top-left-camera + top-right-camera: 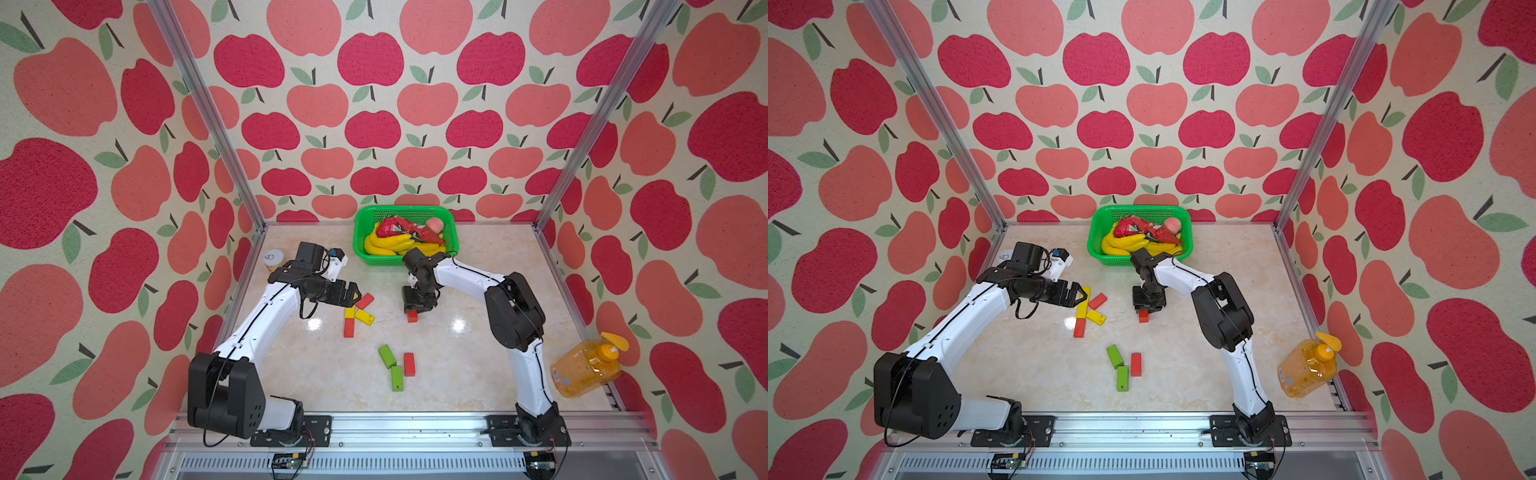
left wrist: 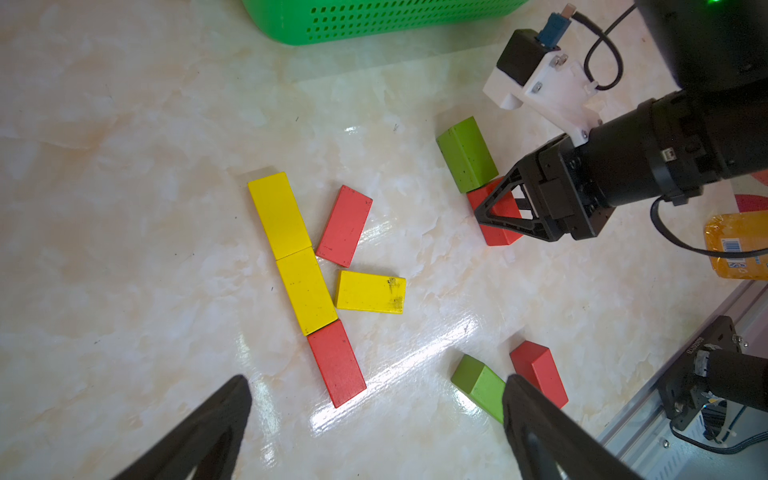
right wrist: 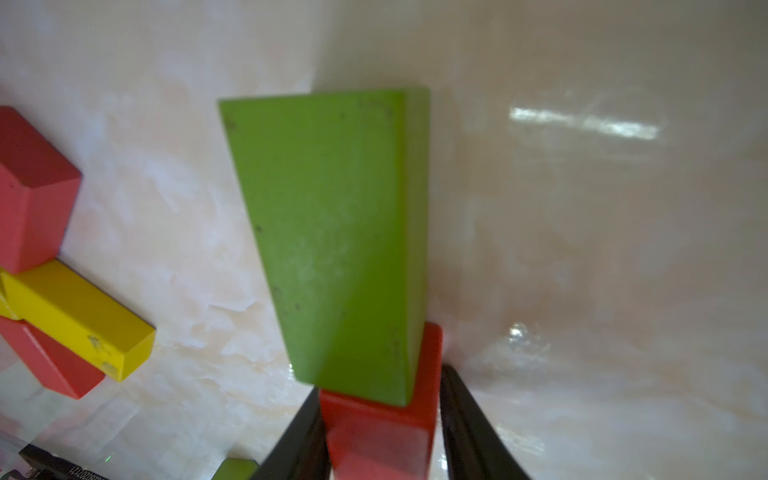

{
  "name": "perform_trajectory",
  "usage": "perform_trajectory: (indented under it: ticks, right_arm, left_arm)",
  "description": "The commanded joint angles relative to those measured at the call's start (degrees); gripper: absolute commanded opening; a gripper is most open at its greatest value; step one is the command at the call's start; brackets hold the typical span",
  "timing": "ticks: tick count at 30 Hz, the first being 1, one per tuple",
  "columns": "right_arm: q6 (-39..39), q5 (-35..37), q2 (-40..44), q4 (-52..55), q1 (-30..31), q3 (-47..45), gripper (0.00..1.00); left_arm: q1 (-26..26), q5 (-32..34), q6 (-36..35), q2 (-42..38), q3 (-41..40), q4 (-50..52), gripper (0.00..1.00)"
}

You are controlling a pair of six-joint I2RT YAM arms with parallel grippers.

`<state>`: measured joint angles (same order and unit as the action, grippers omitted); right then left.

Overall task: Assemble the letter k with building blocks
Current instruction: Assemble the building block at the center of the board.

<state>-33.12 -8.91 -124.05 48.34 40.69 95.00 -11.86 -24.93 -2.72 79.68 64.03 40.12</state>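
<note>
Building blocks (image 2: pixel 279 214) are lying on the marble table (image 1: pixel 478 374), two yellow and one red lining up end to end, with a red piece (image 2: pixel 344 225) and a yellow piece (image 2: pixel 370 292) angling off. The left gripper (image 1: pixel 354 292) is hanging near them, spread wide. The right gripper (image 2: pixel 494 212) is straddling a red block (image 2: pixel 500 237) touching a green block (image 2: pixel 466 154), its jaws narrow; whether it is pinching cannot be told.

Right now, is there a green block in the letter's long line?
No, that line is a yellow block, another yellow block and a red block.
</note>
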Motion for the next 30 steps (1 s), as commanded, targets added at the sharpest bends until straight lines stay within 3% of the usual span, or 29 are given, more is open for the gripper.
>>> perform_trajectory:
  ticks: [1, 15, 30]
  right_arm:
    - [-0.65, 0.96, -0.67, 0.56, -0.50, -0.77, 0.45]
    - [-0.48, -0.69, 0.97, -2.13, -0.26, -1.37, 0.51]
    - [-3.35, -0.59, 1.27, -3.34, -0.26, -2.78, 0.46]
  left_arm:
    - [0.16, -0.92, -1.15, 0.21, 1.35, 0.76, 0.98]
    - [0.16, -1.24, -1.15, 0.04, 1.36, 0.84, 0.98]
    - [0.06, -1.88, -1.15, -0.13, 1.36, 0.84, 0.98]
